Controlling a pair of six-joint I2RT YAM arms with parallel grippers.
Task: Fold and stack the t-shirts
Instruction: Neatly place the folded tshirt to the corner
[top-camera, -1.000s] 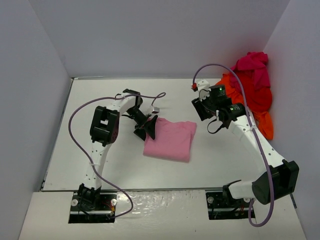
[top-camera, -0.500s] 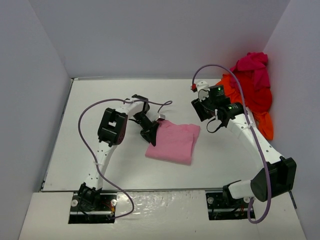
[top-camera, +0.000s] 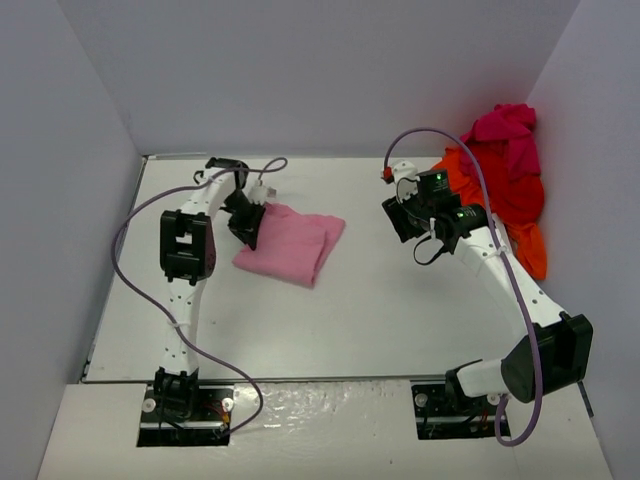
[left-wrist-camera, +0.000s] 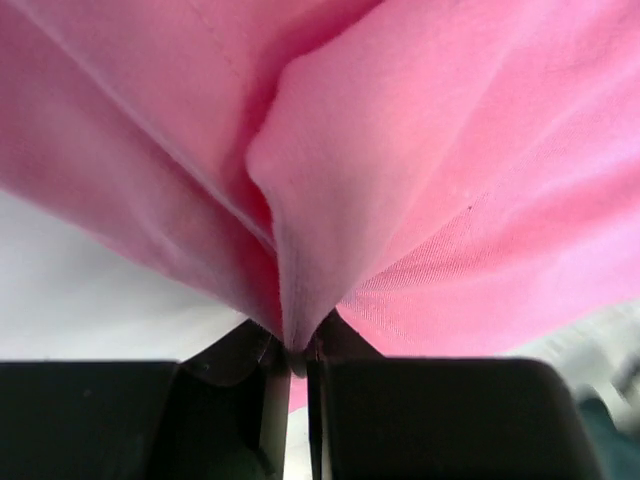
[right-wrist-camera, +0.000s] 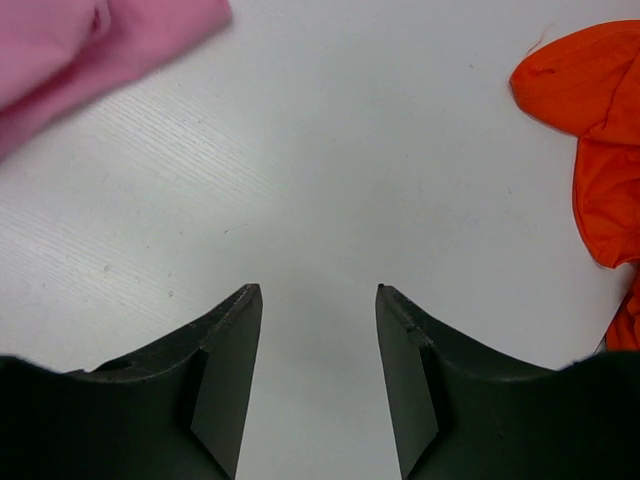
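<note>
The pink t-shirt (top-camera: 292, 243) lies on the left half of the table (top-camera: 380, 310), toward the far side, already folded into a compact, roughly rectangular packet of several layers. The left gripper (top-camera: 245, 225) sits at the packet's left edge. In the left wrist view its jaws are pressed together on a ridge of pink cloth, which bunches up and fans out from the pinch. So this shirt looks folded but not yet released, and the grip on its edge suggests it is being shifted to the spot where the stack will be built, though that is only a judgement.

The right gripper (right-wrist-camera: 317, 295) hangs over bare table in the right half, its jaws standing apart with nothing between them. It is well apart from the pink packet and near the heap in the far right corner. That heap holds the orange t-shirt (top-camera: 455, 165), the red t-shirt (top-camera: 520, 200) and the magenta t-shirt (top-camera: 505, 128), crumpled together against the wall, with the magenta one on top at the far end.

By this reckoning roughly a quarter of the work is done: one shirt folded, none stacked on it. Three shirts remain to be pulled from the heap, spread, folded and laid on the pink one
</note>
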